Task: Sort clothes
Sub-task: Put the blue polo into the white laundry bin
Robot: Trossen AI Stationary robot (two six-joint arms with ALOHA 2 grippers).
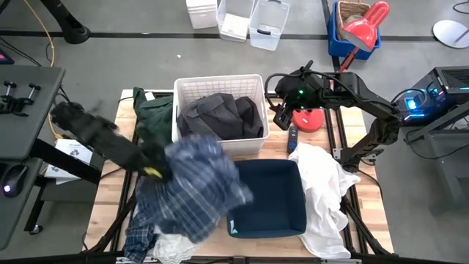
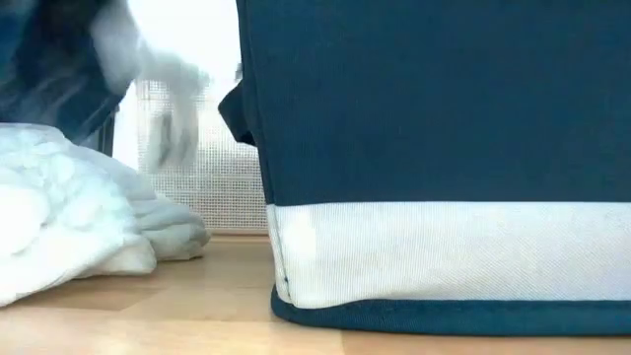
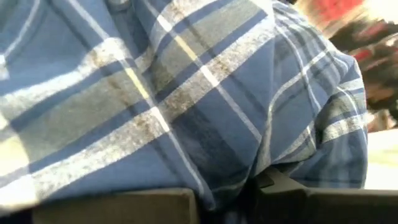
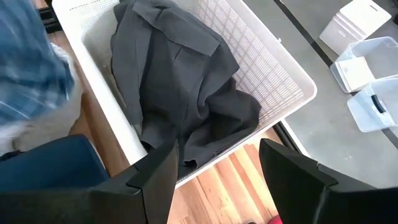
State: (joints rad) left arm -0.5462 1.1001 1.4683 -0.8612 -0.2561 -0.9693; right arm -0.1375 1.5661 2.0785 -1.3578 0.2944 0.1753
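My left gripper (image 1: pixel 157 171) is raised over the table's near left and shut on the blue-and-white plaid shirt (image 1: pixel 194 183), which fills the left wrist view (image 3: pixel 186 93). A dark grey garment (image 4: pixel 180 87) lies in the white plastic bin (image 1: pixel 183 86). A dark green garment (image 1: pixel 154 114) lies left of that bin. One white garment (image 1: pixel 322 191) lies on the table's right side, and another (image 2: pixel 59 217) lies at the near left. My right gripper (image 4: pixel 217 180) hangs open above the white bin's right corner, holding nothing. My left gripper pinches a bunched fold of the plaid shirt (image 3: pixel 231 186) between its two fingers; how many layers, I cannot tell. The shirt billows out from the fingers over the navy bin's left edge. Its lower part (image 1: pixel 146 227) trails down to the pile at the near left.
The navy fabric bin (image 1: pixel 267 198) stands open in the table's near middle, with a white band along its base (image 2: pixel 444 247). A red object (image 1: pixel 308 119) sits at the far right of the table. Clear boxes (image 1: pixel 253 22) and a blue crate stand on the floor beyond.
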